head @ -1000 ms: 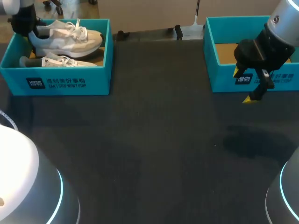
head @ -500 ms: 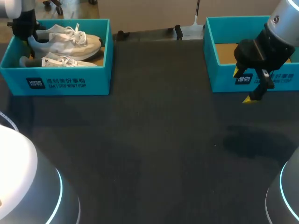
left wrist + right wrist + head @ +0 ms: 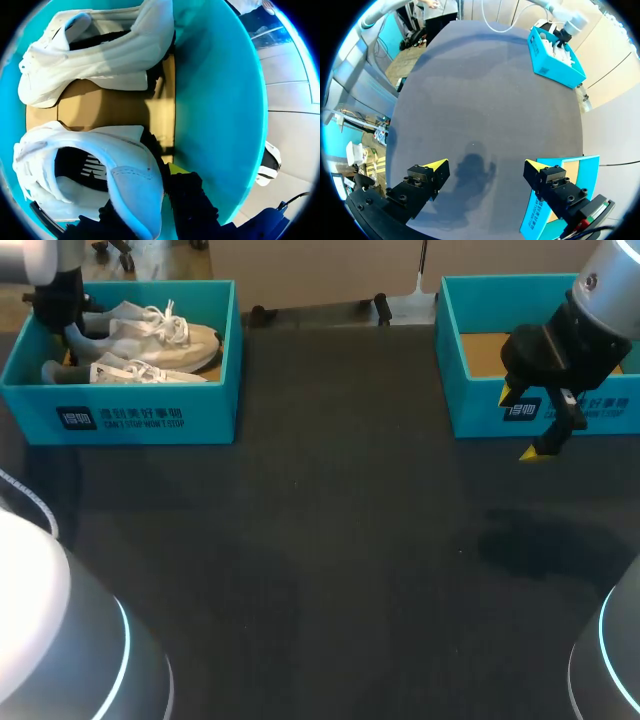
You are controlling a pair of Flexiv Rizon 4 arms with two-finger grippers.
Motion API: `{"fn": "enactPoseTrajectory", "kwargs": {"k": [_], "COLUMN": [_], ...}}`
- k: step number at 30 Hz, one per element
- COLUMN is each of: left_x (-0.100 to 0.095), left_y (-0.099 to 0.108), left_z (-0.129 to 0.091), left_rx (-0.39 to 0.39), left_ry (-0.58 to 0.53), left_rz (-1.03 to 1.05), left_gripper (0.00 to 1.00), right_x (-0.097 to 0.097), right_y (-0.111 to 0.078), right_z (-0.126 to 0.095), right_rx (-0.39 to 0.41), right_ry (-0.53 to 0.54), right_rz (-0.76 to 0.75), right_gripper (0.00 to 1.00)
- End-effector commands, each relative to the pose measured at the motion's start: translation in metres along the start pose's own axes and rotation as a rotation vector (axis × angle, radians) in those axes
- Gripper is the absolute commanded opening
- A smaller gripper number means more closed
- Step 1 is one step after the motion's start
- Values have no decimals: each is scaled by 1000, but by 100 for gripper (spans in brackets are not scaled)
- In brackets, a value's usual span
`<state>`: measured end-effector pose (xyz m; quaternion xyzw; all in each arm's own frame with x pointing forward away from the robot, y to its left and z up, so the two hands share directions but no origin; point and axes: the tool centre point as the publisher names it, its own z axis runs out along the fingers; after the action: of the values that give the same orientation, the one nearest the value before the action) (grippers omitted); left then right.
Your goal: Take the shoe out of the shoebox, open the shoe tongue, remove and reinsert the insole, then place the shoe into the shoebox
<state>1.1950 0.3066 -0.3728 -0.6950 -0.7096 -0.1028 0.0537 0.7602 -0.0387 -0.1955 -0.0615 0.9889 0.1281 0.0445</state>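
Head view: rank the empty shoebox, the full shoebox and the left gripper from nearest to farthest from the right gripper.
1. Empty shoebox, right side, close by the right gripper.
2. Full shoebox, far left.
3. Left gripper, at that box's far-left end, shut on the shoe at its heel.

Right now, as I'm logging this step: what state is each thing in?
Left shoebox: open, two shoes inside.
Right shoebox: open, no shoe showing.
Held shoe: in the left shoebox, gripped at the heel.
Other shoe: in the left shoebox, ungripped.
Left claw: shut on held shoe.
Right claw: open, above the table.
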Motion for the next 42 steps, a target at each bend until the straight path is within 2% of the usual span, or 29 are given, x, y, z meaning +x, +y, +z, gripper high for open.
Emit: {"fn": "enactPoseTrajectory", "kwargs": {"k": [1, 2, 4, 5, 7, 8, 16, 31, 38, 42], "left_x": [-1, -1, -1, 0, 0, 1, 3, 5, 10, 11], "left_y": [12, 12, 11, 11, 9, 9, 7, 2, -11, -26], "left_z": [9, 9, 10, 9, 6, 5, -10, -61, -91, -101], "left_rx": [29, 41, 54, 53, 54, 53, 48, 43, 36, 29], "left_ry": [9, 14, 12, 12, 13, 13, -3, -124, -168, -186], "left_rz": [-4, 8, 14, 15, 23, 24, 37, 74, 123, 155], "left_gripper": [0, 0, 36, 49, 96, 100, 100, 100, 100, 100], "right_x": [-1, -1, -1, -1, -1, -1, -1, -1, -1, -1], "right_y": [1, 1, 1, 1, 1, 1, 1, 1, 1, 1], "right_z": [1, 1, 1, 1, 1, 1, 1, 1, 1, 1], "right_rx": [4, 4, 4, 4, 4, 4, 4, 4, 4, 4], "right_ry": [1, 1, 1, 1, 1, 1, 1, 1, 1, 1], "right_rz": [1, 1, 1, 1, 1, 1, 1, 1, 1, 1], "right_gripper": [100, 100, 100, 100, 100, 100, 100, 100, 100, 100]}}
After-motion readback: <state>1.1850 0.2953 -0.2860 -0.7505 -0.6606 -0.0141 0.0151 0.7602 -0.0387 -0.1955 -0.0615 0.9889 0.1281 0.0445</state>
